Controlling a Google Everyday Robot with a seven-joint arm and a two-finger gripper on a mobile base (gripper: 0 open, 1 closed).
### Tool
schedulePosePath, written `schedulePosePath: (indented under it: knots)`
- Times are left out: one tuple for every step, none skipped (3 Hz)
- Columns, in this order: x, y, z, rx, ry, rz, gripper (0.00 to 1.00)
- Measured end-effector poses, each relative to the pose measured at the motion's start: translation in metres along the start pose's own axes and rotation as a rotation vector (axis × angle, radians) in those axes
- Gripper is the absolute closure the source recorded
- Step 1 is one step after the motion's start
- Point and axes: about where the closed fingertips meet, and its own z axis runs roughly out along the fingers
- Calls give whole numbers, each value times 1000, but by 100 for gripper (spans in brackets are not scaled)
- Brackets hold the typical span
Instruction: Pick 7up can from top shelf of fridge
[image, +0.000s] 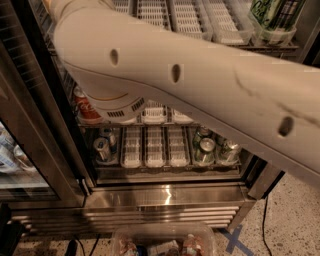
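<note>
My white arm (200, 85) crosses the view from the lower right to the upper left and leaves past the top edge. The gripper is out of view. Behind the arm stands the open fridge (165, 197) with its shiny steel base. A wire rack with long white slotted lanes (185, 17) runs along the top of the view. No 7up can shows; the arm hides much of the racks. A dark green can with black stripes (277, 12) stands at the top right. A red Coca-Cola can (85, 107) peeks out under the arm's elbow.
A lower rack holds white lanes (155, 147), cans on the left (102, 147) and greenish cans on the right (212, 150). The dark door frame (45, 125) stands at the left. A clear plastic tub (165, 242) sits on the speckled floor in front.
</note>
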Motion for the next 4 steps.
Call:
schedulePosePath:
  knots:
    - [2, -28, -43, -32, 46, 25, 100]
    - [3, -53, -65, -30, 61, 44, 100]
    - [3, -53, -65, -30, 61, 44, 100]
    - [-5, -49, -66, -45, 51, 46, 100]
